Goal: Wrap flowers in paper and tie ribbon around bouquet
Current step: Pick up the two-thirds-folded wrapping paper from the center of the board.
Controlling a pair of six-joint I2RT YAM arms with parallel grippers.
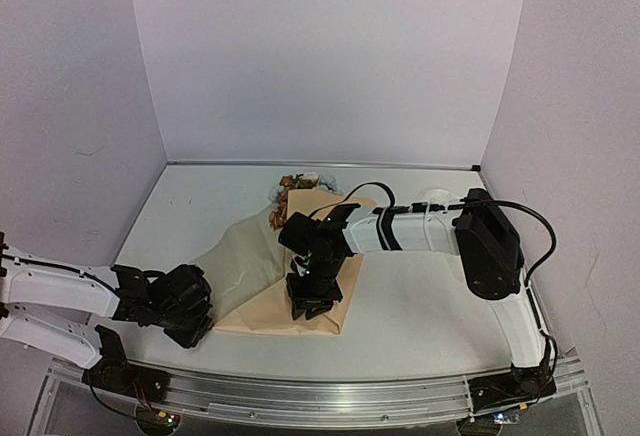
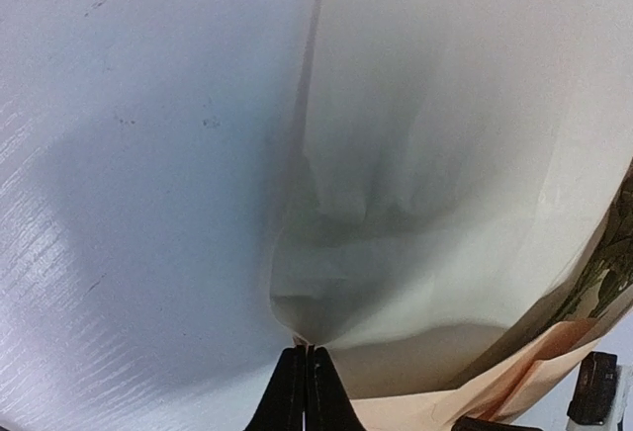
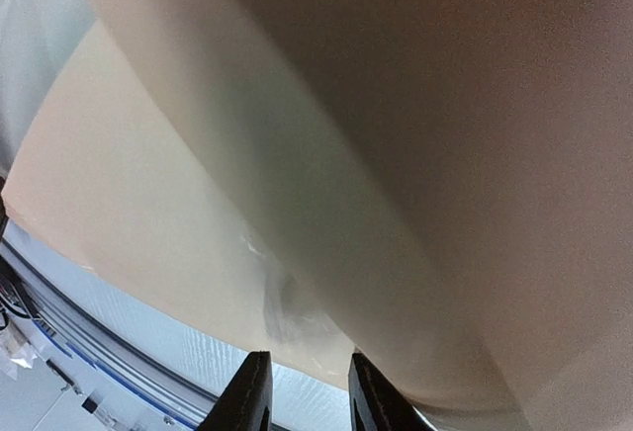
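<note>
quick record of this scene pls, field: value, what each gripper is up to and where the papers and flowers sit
left gripper: shut, pinching a corner of the pale grey-green sheet
right gripper: jaws apart, low over the kraft paper, nothing visible between them
kraft paper: mid-table, partly folded over, under the right gripper
pale grey-green sheet: spread to the left, overlapping the kraft paper
flowers: heads showing past the far end of the papers, stems partly showing between them
</note>
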